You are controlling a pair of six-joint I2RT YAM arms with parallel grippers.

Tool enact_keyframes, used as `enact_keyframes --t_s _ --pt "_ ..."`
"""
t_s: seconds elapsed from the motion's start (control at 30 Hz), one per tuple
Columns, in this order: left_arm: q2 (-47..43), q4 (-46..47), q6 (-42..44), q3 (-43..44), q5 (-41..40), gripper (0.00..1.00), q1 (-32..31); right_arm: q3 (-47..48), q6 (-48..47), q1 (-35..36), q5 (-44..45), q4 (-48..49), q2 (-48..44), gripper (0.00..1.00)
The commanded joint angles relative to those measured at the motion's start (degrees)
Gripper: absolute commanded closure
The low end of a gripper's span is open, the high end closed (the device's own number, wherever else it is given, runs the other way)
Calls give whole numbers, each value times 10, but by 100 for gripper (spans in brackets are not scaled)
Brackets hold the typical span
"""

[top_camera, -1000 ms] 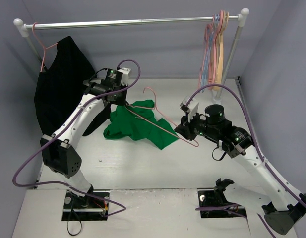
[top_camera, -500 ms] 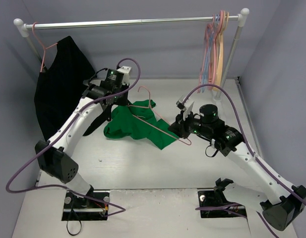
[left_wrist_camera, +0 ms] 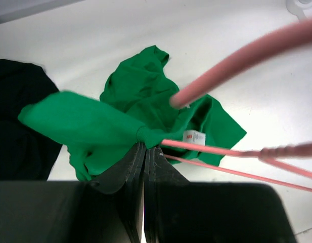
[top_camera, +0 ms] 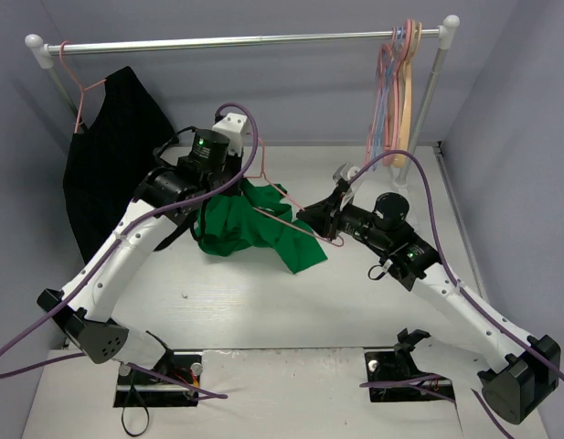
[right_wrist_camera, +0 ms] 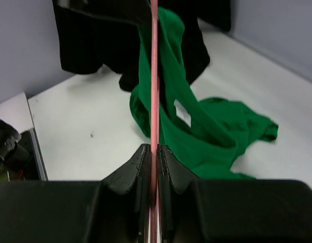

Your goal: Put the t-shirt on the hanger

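— Where do we hold the t-shirt [left_wrist_camera: 140, 91]?
— Our left gripper [left_wrist_camera: 144, 148] is pinched tight on a bunched fold; the rest trails onto the white table [top_camera: 263, 311].
— And the hanger [right_wrist_camera: 154, 76]?
— Clamped in our right gripper [right_wrist_camera: 153, 151], its wire crossing the cloth.
— Edges?
— Well apart from us. A black garment [top_camera: 108, 155] hangs on the left, and a rail [top_camera: 245, 41] runs behind.
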Motion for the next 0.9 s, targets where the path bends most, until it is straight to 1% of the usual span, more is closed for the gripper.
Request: enact_keyframes --t_s 0.0,0.13,0.17,0.2,0.27,0.3,0.37,0.4,0.5,0.7,0.8,0.83,0.87 --pt "11 19 -4 77 -20 100 -13 9 11 -4 -22 164 -23 100" --pt "42 -1 8 155 -18 100 -35 11 19 -14 -30 215 -19 100" --pt "48 -7 12 189 -21 100 -39 13 25 -21 -35 225 -15 100" --pt "53 -19 23 205 -37 100 -50 16 45 -39 -39 249 -7 100" --pt "61 -26 28 228 -41 100 -56 13 71 -60 -64 281 1 100" --pt "59 -26 28 224 -41 100 -56 1 84 -68 -72 318 5 100" --pt "45 -12 26 203 -40 100 -58 -10 100 -78 -87 345 15 100" --pt "40 -4 26 173 -40 100 -58 -15 100 -78 -90 358 19 100" --pt "24 18 29 130 -43 100 -58 -33 106 -78 -108 387 31 100" --pt "19 43 38 93 -44 98 -57 -72 104 -78 -123 425 51 100" --pt "23 51 40 83 -33 97 -58 -95 110 -79 -130 463 69 100" --pt "24 52 39 77 -32 94 -57 -97 110 -78 -132 468 74 100" --pt "25 53 40 76 -31 88 -57 -99 110 -79 -136 470 78 100"
